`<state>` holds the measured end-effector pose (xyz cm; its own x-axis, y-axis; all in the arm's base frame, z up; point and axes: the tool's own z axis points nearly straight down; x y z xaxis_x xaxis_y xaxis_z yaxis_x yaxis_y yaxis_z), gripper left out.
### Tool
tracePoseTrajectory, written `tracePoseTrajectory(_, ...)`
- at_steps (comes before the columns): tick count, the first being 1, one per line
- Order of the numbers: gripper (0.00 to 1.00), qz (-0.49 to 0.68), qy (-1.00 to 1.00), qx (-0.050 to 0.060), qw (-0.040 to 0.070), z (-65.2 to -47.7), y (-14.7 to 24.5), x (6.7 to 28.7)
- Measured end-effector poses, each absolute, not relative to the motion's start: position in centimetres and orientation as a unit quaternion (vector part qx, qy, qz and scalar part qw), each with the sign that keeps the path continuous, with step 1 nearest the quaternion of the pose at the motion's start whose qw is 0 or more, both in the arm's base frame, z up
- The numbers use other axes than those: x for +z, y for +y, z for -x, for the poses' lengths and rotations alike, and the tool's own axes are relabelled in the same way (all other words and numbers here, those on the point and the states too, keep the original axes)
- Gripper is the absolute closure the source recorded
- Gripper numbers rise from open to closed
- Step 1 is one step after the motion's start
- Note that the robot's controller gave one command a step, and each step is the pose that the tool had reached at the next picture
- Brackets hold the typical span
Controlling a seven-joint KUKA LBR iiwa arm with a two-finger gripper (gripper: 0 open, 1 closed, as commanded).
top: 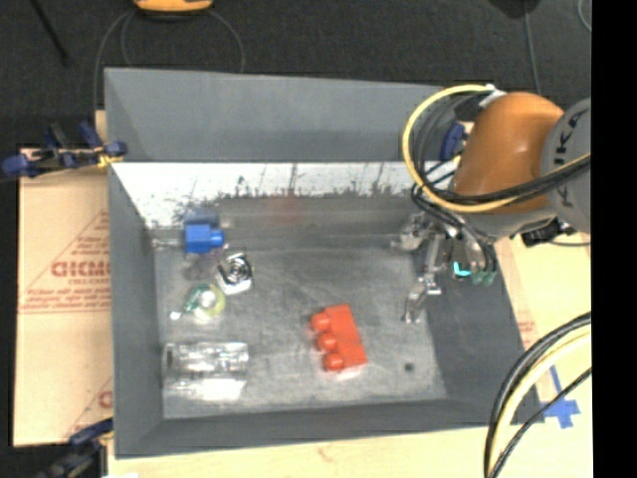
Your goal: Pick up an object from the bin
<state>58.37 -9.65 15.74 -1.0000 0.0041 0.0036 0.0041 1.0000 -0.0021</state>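
Red studded plastic brick in grey metal bin; jaws to its right, apart from it, state indiscernible.

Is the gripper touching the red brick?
Apart. The camera view shows a strip of bare bin floor between the gripper and the red brick, which lies to its lower left.

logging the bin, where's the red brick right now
In the camera view the red brick lies on the bin floor, low and near the middle, apart from the claw up to its right and the clear plastic piece to its left.
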Motion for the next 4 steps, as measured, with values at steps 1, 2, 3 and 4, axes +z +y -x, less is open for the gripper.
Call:
tracePoseTrajectory(1, 0.00, -0.123, -0.992, 0.002, -0.004, -60.0, -4.5, 7.4)
tracePoseTrajectory(2, 0.00, -0.176, -0.984, 0.000, 0.000, -55.0, 0.2, 8.3)
tracePoseTrajectory(3, 1.00, -0.176, -0.984, 0.001, -0.002, -55.2, -0.1, 8.4)
tracePoseTrajectory(4, 1.00, -0.194, -0.981, 0.002, -0.006, -55.4, 0.3, 24.0)
